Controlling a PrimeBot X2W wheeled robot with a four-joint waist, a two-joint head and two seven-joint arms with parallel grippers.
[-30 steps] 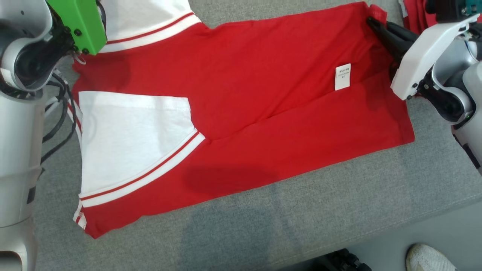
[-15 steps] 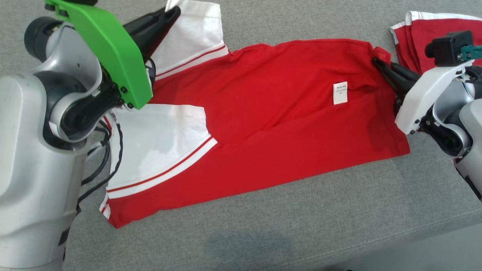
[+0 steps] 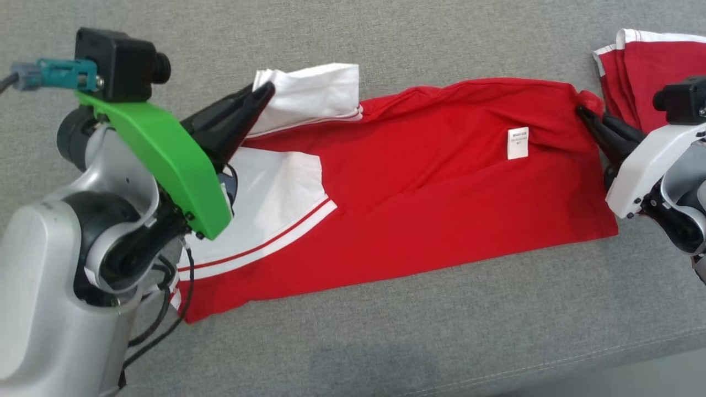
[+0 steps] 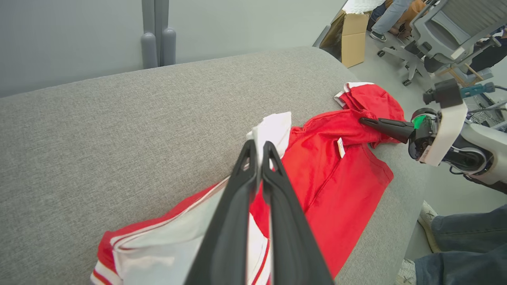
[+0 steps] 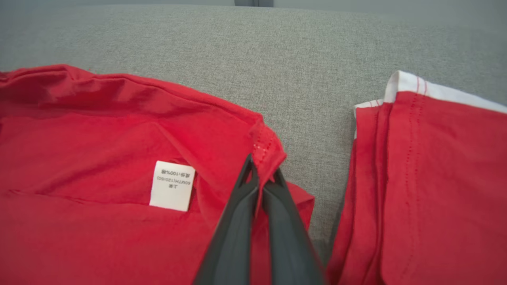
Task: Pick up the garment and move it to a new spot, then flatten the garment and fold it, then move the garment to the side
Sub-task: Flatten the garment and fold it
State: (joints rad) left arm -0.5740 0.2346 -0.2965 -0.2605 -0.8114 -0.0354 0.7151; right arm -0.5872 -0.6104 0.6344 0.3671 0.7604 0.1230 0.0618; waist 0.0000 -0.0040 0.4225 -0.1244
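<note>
Garment [image 3: 430, 187]: laid flat on the grey cushion [image 3: 441, 336], held at both ends.
Left gripper [image 3: 266, 90]: jaws pinched on the white sleeve [image 3: 317, 91].
Right gripper [image 3: 582, 112]: jaws pinched on the red corner [image 3: 590, 101].

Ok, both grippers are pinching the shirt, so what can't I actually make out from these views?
- Head view: the left edge of the garment, hidden behind the left arm.
- Head view: the print on the care label, too small to read.
- Head and right wrist views: the second red garment, cut off by frame edges.
- Left wrist view: how much white sleeve the left gripper pinches, covered by its own fingers.
</note>
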